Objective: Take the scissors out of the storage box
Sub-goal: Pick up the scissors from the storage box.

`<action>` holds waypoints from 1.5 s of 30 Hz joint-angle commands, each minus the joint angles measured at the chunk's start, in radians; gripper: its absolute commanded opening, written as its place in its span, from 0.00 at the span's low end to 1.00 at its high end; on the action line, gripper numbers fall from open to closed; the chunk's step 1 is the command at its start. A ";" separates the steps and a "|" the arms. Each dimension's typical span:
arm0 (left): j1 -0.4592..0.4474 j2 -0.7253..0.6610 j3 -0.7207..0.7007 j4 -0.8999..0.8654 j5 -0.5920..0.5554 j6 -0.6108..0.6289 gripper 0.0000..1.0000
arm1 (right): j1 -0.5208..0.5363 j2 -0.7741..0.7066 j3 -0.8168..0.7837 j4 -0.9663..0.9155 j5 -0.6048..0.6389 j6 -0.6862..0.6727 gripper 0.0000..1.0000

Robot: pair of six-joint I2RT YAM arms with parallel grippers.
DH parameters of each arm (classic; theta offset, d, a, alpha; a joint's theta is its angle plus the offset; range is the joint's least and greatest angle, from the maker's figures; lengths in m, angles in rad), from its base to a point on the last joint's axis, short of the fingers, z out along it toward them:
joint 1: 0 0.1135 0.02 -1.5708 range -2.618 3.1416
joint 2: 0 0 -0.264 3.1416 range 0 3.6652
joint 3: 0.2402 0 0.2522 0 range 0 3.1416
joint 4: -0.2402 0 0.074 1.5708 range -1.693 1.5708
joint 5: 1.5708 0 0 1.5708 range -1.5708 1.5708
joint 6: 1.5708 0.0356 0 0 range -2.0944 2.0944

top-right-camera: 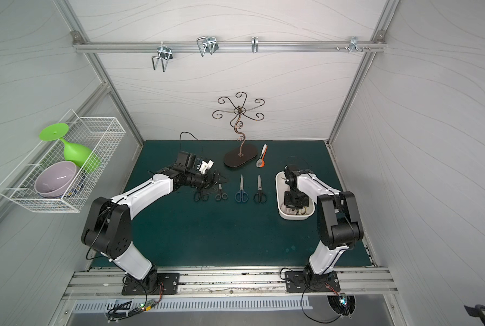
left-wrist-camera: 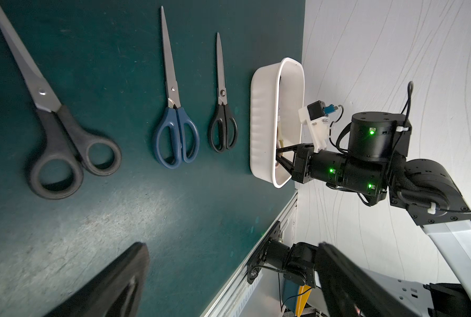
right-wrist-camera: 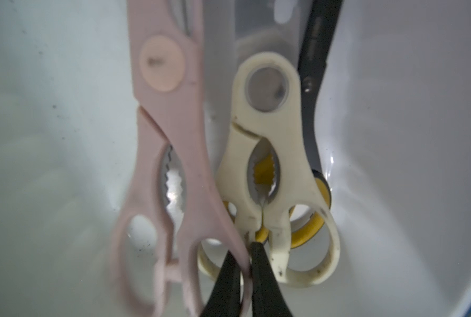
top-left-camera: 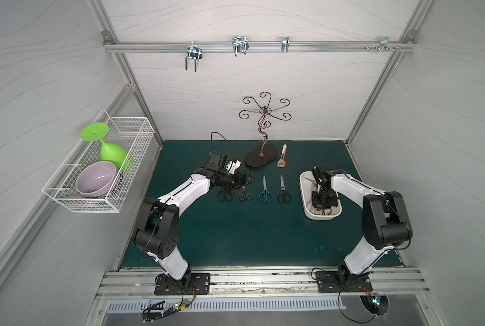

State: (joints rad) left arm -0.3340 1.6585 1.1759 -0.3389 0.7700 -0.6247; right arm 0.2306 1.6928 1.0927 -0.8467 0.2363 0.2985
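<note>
Handles of the cream kitchen shears (right-wrist-camera: 267, 123) and pink kitchen shears (right-wrist-camera: 171, 123) lie at the near end of the storage box (top-left-camera: 302, 192), blades pointing far, directly under the right gripper (right-wrist-camera: 246, 263). Its jaws are pinched shut between the two pairs; which one they hold I cannot tell. The left gripper (top-left-camera: 245, 185) hangs wide open, well to the left over the mat (top-left-camera: 235, 240).

Pale wave-patterned walls (top-left-camera: 249, 73), aluminium rail (top-left-camera: 320, 46) with hooks (top-left-camera: 240, 46), dark green mat (top-left-camera: 249, 234).
</note>
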 commanded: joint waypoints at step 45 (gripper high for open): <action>0.001 -0.018 -0.055 0.142 0.053 -0.079 0.97 | 0.064 -0.312 0.088 -0.051 -0.255 0.070 0.00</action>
State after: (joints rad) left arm -0.3340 1.6581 1.1263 -0.2790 0.7921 -0.6666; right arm 0.2539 1.4029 1.1591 -0.9363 0.0303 0.3256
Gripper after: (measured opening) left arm 0.974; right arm 0.079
